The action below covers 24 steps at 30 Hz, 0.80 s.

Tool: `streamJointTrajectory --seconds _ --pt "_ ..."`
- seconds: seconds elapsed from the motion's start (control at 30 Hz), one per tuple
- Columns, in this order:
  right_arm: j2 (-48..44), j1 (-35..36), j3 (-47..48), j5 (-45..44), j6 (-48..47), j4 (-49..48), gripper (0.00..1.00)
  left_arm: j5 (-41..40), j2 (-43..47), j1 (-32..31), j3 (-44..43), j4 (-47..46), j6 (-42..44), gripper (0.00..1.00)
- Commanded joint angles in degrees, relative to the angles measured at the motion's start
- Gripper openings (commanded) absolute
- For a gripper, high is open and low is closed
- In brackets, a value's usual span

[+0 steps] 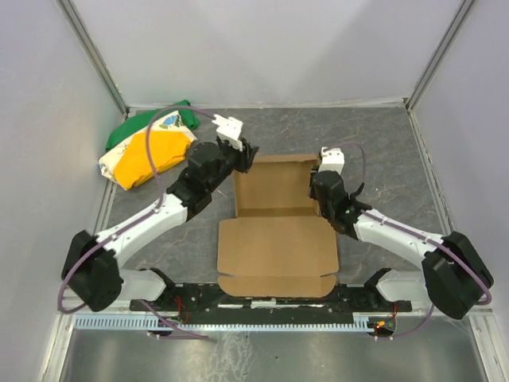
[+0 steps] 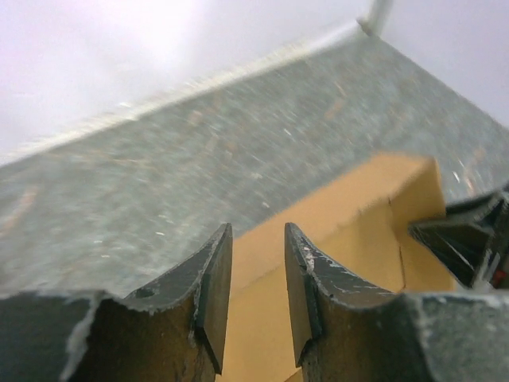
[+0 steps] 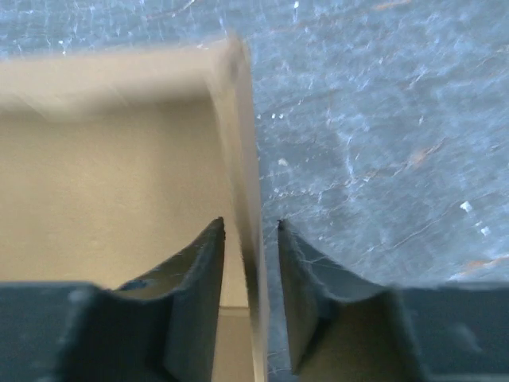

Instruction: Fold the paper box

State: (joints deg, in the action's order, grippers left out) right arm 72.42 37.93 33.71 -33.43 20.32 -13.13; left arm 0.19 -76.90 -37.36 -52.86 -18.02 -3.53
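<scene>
Left wrist view: the fingers of the left gripper (image 2: 257,227) are filling the near edge of the frame. They are standing parted with clear space between them. One finger is hanging over the table (image 2: 159,183) and the other over the box (image 2: 350,231), both held high above it, released and pinching nothing.

Right wrist view, slightly blurred: the right gripper (image 3: 250,222) is straddling the box's right wall, which is standing upright between the fingers. A dark sliver is showing between the wall and the table-side finger, so I am reading this gripper as unclamped.

Top view is giving what the wrist views are not. The box is lying mid-table between the arms, its far half with walls raised and its near half lying flat as a wide panel with a narrow flap toward the bases. A cloth bundle (image 1: 151,151) is sitting far left, apart from the box.

The left wrist view is catching the right gripper's dark tip at the box's right wall.
</scene>
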Motion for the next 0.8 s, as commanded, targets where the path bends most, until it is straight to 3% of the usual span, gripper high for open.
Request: streamJointTrajectory --seconds 0.0,0.13,0.17,0.2,0.23,0.33,0.47,0.53,0.6,0.63,0.67,0.7,0.77 --pt "-1.5 0.2 13.3 -0.2 9.0 19.3 0.51 -20.5 9.8 0.3 -5.4 3.4 -5.4 0.39" --pt "-2.7 0.2 22.0 3.3 11.0 31.7 0.66 -23.7 16.8 0.7 -4.8 6.0 -4.7 0.43" --pt "-3.5 0.2 23.7 3.9 10.5 33.1 0.75 -24.1 17.9 0.7 -4.5 7.1 -4.4 0.44" --pt "-4.2 0.1 25.7 4.5 9.6 34.6 0.94 -24.5 19.0 0.7 -3.9 7.9 -4.0 0.44" --pt "-4.4 0.1 27.9 4.8 8.6 36.2 1.00 -25.0 20.2 0.8 -3.1 8.4 -3.3 0.44" --pt "-1.0 -0.2 37.5 4.7 3.1 43.7 0.99 -27.1 23.2 0.7 0.9 9.1 -1.3 0.45" --pt "12.7 -1.1 55.7 16.7 -8.0 55.9 1.00 -28.5 27.1 0.8 6.0 8.9 -2.5 0.45" --pt "19.7 -1.6 64.8 22.2 -9.7 61.3 0.84 -28.8 28.5 0.8 7.6 8.9 -3.1 0.45" --pt "26.6 -2.7 71.5 20.0 -7.1 66.0 0.51 -29.3 29.6 0.8 8.5 9.4 -2.8 0.45" --pt "29.0 -3.7 74.7 18.5 -5.8 68.2 0.40 -29.8 30.1 0.8 8.8 9.7 -2.2 0.45" --pt "31.2 -5.1 77.5 17.3 -4.7 70.1 0.37 -30.4 30.7 0.7 9.0 10.0 -1.9 0.45" --pt "33.3 -6.7 80.2 16.4 -4.0 71.8 0.39 -31.2 31.2 0.8 9.5 10.1 -1.8 0.45" --pt "38.0 -10.2 86.9 15.7 -3.8 75.1 0.57 -31.3 32.3 0.8 10.8 9.7 -2.0 0.45"
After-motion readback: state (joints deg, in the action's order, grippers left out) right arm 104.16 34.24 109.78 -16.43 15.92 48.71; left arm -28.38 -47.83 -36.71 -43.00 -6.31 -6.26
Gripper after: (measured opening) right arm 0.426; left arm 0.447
